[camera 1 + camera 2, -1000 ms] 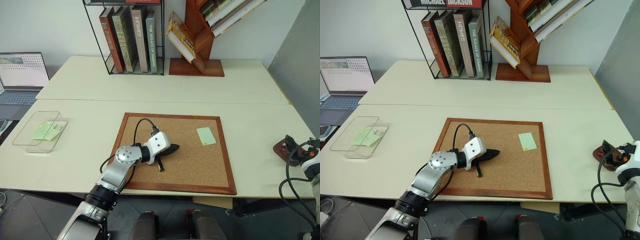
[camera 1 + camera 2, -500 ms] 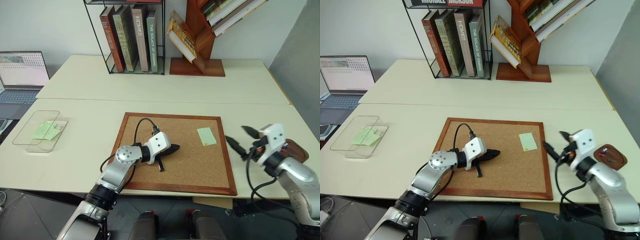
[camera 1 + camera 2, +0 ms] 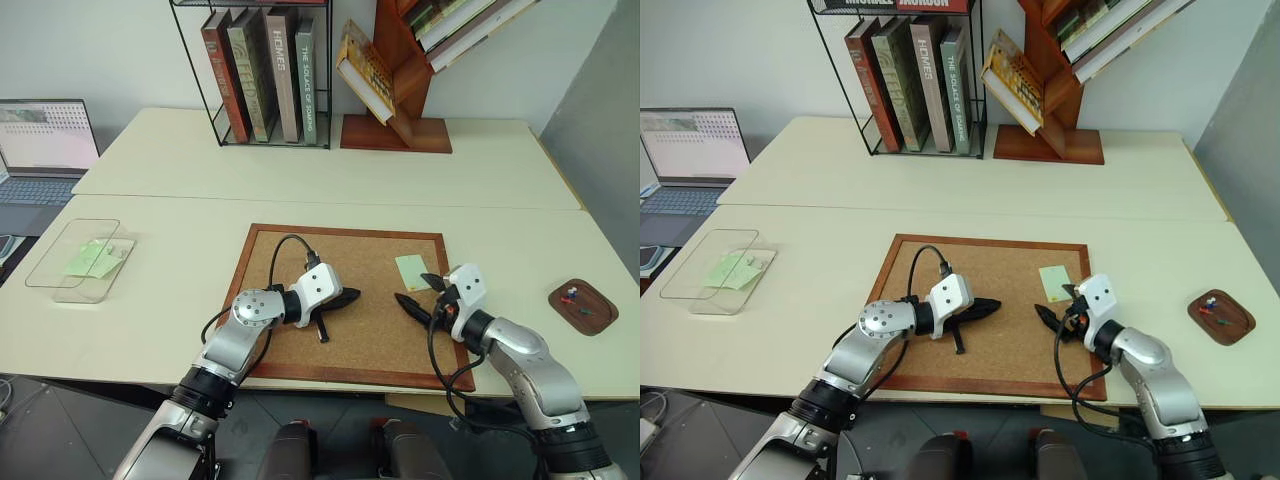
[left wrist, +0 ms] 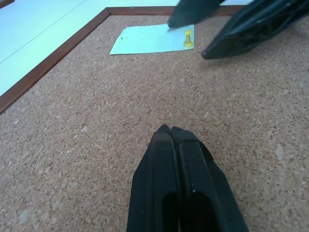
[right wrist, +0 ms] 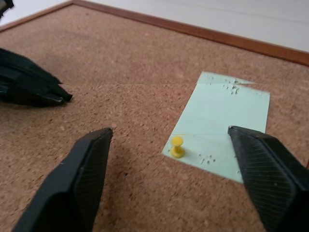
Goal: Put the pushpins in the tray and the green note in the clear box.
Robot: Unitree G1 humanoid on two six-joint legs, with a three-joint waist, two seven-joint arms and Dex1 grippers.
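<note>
The green note [image 3: 411, 271] lies on the cork board [image 3: 300, 345], held down by a yellow pushpin [image 5: 177, 146] near its lower edge. My right gripper [image 3: 413, 289] is open just above the board, one finger [image 5: 89, 164] on each side of that pin and the note's near end. My left gripper [image 3: 352, 295] is shut and empty, resting on the middle of the board with its tips toward the right one. The tray [image 3: 583, 305] sits at the table's right edge with red and blue pushpins [image 3: 572, 294] in it. The clear box [image 3: 72, 255] is far left.
A lime slip [image 3: 88, 260] lies in the clear box, whose lid overlaps it. A laptop [image 3: 40, 150] stands at the far left. A wire book rack [image 3: 265, 75] and a slanted wooden shelf [image 3: 395, 80] stand on the back table.
My right arm has swung left from the tray at the table's edge onto the cork board, ending astride the note's pin. The left arm has not moved.
</note>
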